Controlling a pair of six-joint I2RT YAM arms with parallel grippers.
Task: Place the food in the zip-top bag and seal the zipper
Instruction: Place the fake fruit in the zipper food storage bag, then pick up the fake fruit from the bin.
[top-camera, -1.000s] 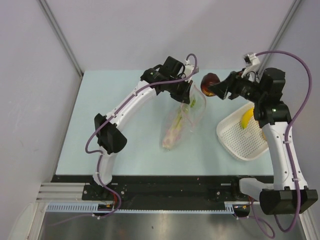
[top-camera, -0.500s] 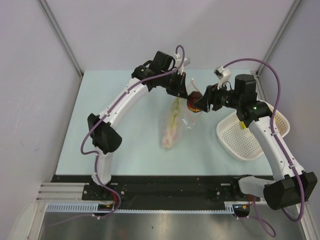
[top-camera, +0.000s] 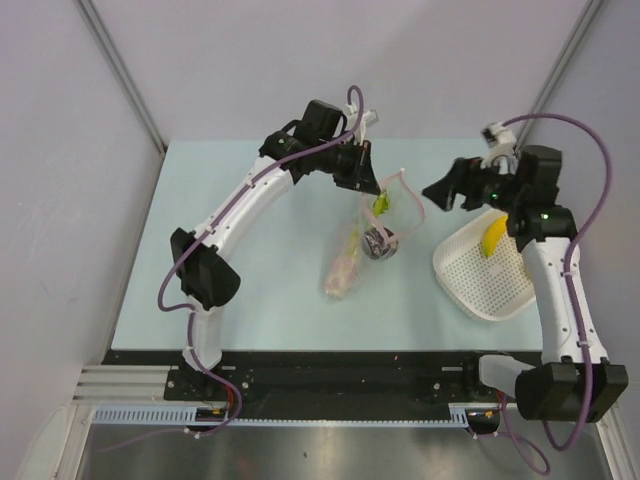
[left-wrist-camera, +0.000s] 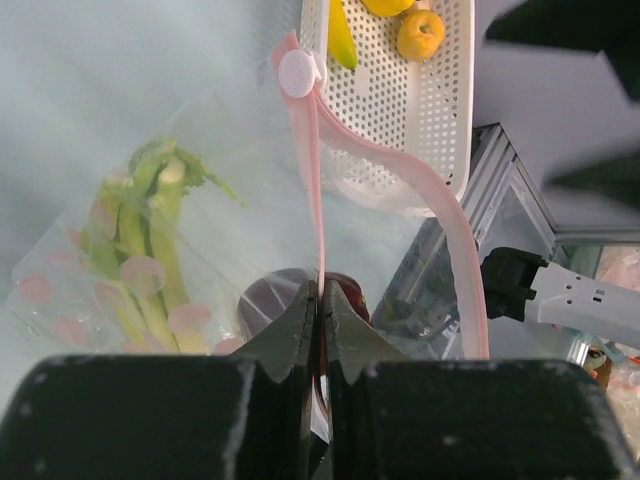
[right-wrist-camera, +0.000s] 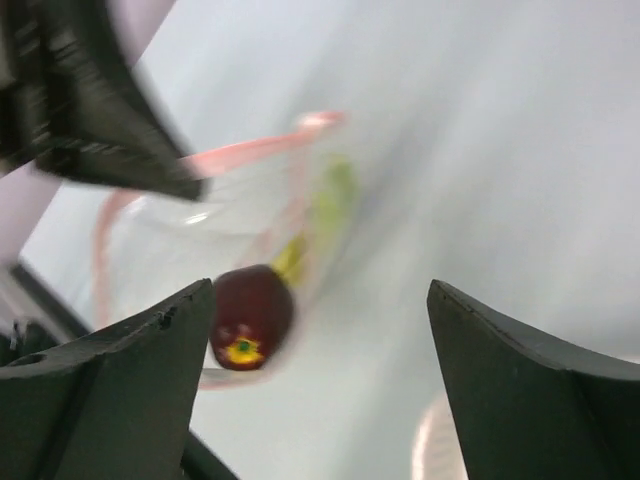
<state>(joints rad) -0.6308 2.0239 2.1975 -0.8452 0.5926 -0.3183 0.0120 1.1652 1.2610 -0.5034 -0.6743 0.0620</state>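
The clear zip-top bag (top-camera: 352, 250) lies mid-table, its mouth lifted. My left gripper (top-camera: 362, 178) is shut on the pink zipper strip (left-wrist-camera: 316, 215) and holds the mouth up and open. Inside the bag lie the white-and-green leek (left-wrist-camera: 150, 250) and the dark red-purple round fruit (top-camera: 379, 242), which also shows in the right wrist view (right-wrist-camera: 250, 315). My right gripper (top-camera: 440, 192) is open and empty, above the table between bag and basket. The banana (top-camera: 494, 237) and the small orange-yellow fruit (left-wrist-camera: 420, 33) sit in the white basket (top-camera: 470, 285).
The white perforated basket stands at the right of the table, under my right arm. Grey walls close the back and sides. The table's black front rail (top-camera: 350, 368) runs along the near edge.
My right gripper carried the dark red fruit to the bag's mouth, let it go into the bag, and has drawn back to the right, open. The left gripper kept holding the zipper strip.
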